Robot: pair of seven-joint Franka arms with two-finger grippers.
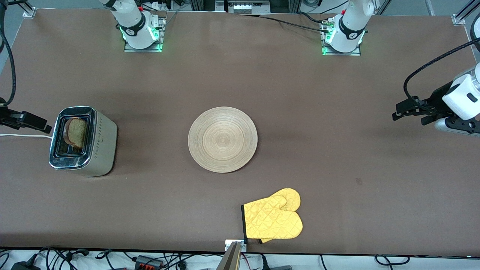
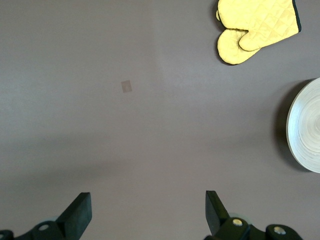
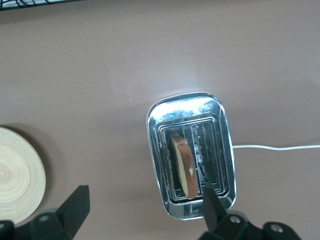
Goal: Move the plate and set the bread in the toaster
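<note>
Brown matte worktop, cables along near edge, arm bases at top. We see plate at worktop centre, empty. Toaster toward right arm's end; bread stands in slot, partly sticking up. We judge both steps nearly done. Right tool hangs over toaster, fingers spread, holding nothing. Left tool spread too, over bare worktop at left arm's end; this arm is moving. Next move, we think: push bread down if needed, retreat. Yellow oven mitt nearer camera than plate.
</note>
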